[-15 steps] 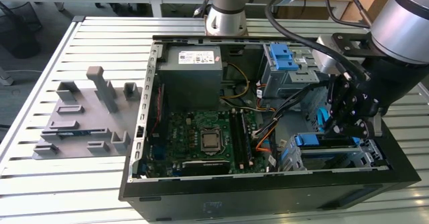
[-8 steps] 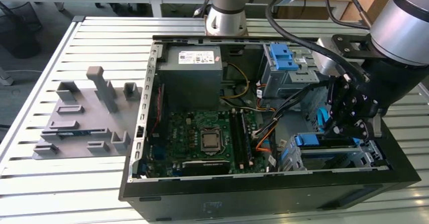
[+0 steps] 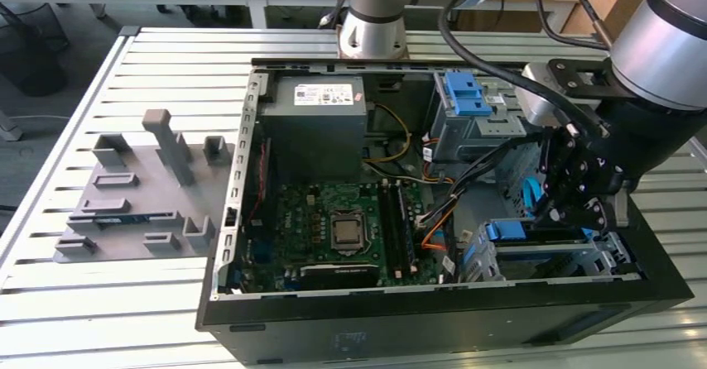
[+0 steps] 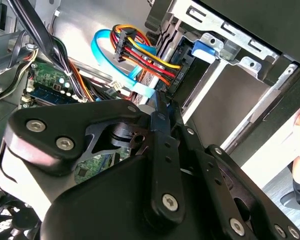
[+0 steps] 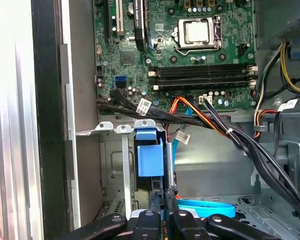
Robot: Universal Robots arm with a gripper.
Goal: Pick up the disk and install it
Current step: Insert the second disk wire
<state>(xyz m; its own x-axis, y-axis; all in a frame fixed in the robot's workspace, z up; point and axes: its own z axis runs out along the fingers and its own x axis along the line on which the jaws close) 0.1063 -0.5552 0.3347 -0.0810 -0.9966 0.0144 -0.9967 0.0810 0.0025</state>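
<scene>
Hovering inside the PC case [image 3: 442, 319], gripper [image 5: 162, 200] sat w/ fingers pressed together. Blue latch [image 5: 150, 155] on drive cage [image 5: 120, 165] was just beside, approx 12 o'clock.

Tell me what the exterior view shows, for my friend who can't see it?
A robot arm reaches its black hand down into an open computer case, at the drive cage on the exterior view's right. Inside lie a green motherboard and a grey power supply. A grey holder sits beside the case.
</scene>
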